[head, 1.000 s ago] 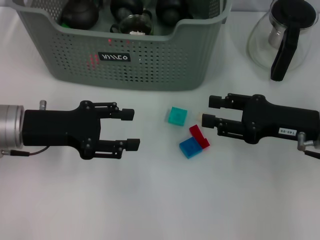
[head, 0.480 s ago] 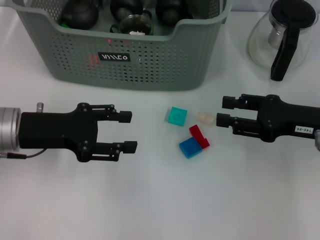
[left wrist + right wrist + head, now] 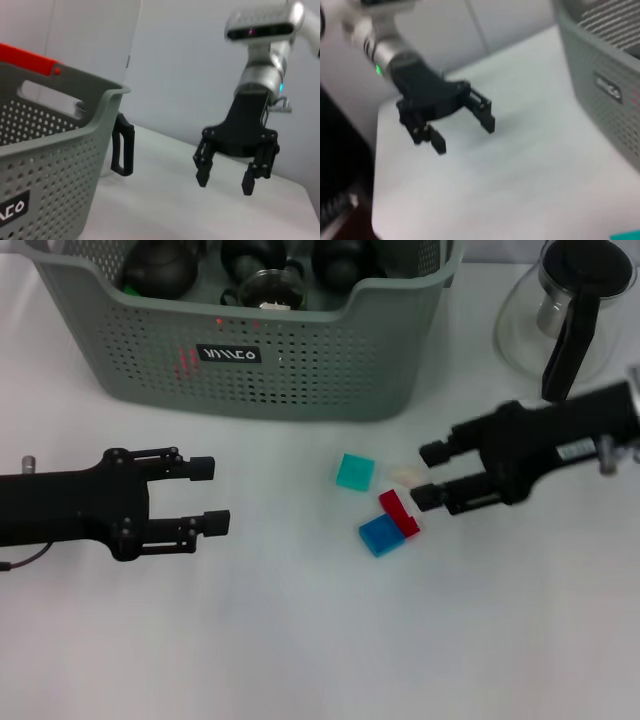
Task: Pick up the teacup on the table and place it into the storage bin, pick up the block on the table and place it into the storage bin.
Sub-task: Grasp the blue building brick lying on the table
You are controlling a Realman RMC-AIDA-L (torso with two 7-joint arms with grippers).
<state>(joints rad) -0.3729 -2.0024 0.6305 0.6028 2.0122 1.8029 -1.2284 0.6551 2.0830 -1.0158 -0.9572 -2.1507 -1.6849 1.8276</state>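
Storage bin [image 3: 300, 360] at upper left-centre of head view, on white worktop [image 3: 320, 640], dark teaware inside. Teal block [image 3: 354, 471], red block [image 3: 398, 512], blue block [image 3: 380, 535] at centre. Right claw [image 3: 426, 476] partly open, empty, just right of the blocks. Left claw [image 3: 208, 496] open, empty, at mid-left. Glass carafe [image 3: 565, 310] upper right.

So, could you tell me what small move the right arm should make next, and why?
Probably ease the right claw forward and down around the small pale cream block. Its fingers are open and nearest that block, just above the red block, with no block held yet; the left claw hangs open farther off.
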